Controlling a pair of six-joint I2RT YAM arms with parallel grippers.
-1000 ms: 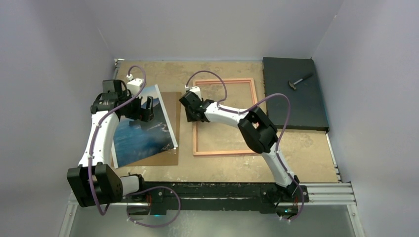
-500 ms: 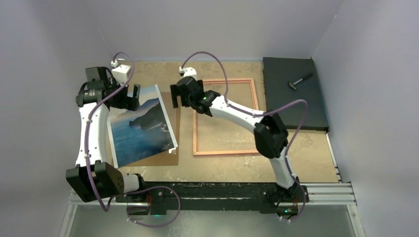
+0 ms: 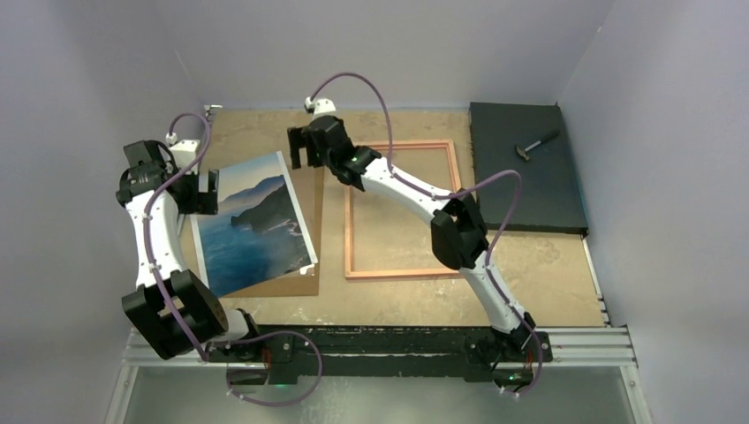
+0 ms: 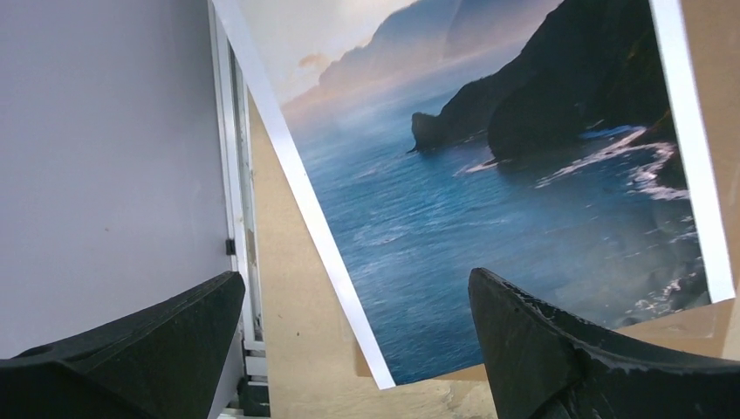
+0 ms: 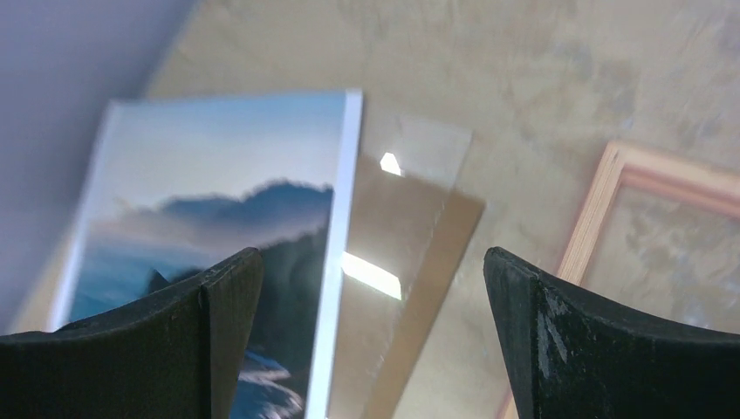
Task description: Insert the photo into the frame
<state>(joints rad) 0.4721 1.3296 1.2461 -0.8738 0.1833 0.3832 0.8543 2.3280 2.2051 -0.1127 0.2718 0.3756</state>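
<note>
Table [image 3: 406,296]: tan top, 2 arms reaching out from the near edge.

Black mat [image 3: 530,190]: far right, well apart from the work, with a small hammer [image 3: 535,146] on it.

The frame [image 3: 402,275]: flat at centre-right, pale wood side up. No print is in the opening; the table shows through it.

Backing board [image 3: 311,265]: brown, just left of the frame.

The photo [image 3: 252,225]: picture side up on the board, skewed against the board's edges, not yet in the frame. In the right wrist view a glossy clear sheet [image 5: 393,236] seems to lie on the board beside it; not certain.

Left gripper [image 4: 353,288]: fingers spread fully, holding nothing, over the photo's left border.

Right gripper [image 5: 371,257]: fingers equally wide, empty, above the photo's far right corner.

Judgement: the step in hand is picking up the photo. A thin flat print gives the fingers little to bite.
1. Take a border where 1 finger can get underneath.
2. Pinch the white margin only.
3. Keep clear of the glossy sheet.
4. Square the photo to the frame before lowering it.
</note>
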